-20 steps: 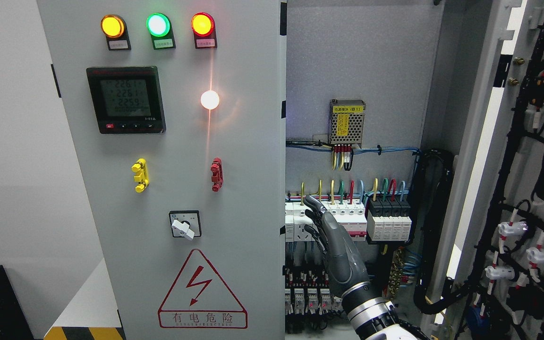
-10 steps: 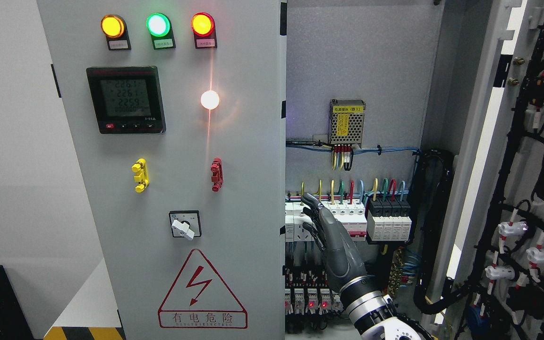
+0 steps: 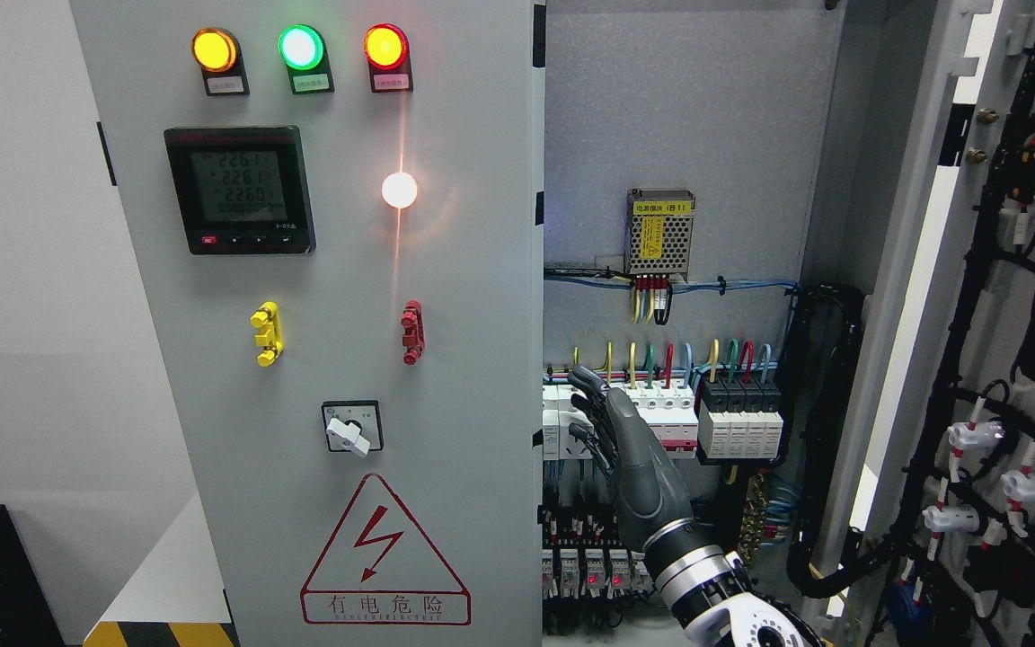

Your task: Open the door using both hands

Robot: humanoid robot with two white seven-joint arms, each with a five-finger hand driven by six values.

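Brightness: even, bright indoor light.
Glare: white lamp [image 3: 399, 190] on the closed door [image 3: 446, 377] flares, with a vertical streak above and below it.
Shadows: soft, right of the lamp inside the cabinet.
Focus: sharp throughout.

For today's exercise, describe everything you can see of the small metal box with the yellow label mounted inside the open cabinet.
The small perforated metal box with a yellow label is mounted upright on the grey back panel of the cabinet, above the row of white circuit breakers. Its silvery casing is punched with a grid of small holes. A yellow strip with dark print crosses the top, and a yellow sticker runs down the front. Coloured wires leave its underside. No hand touches it.
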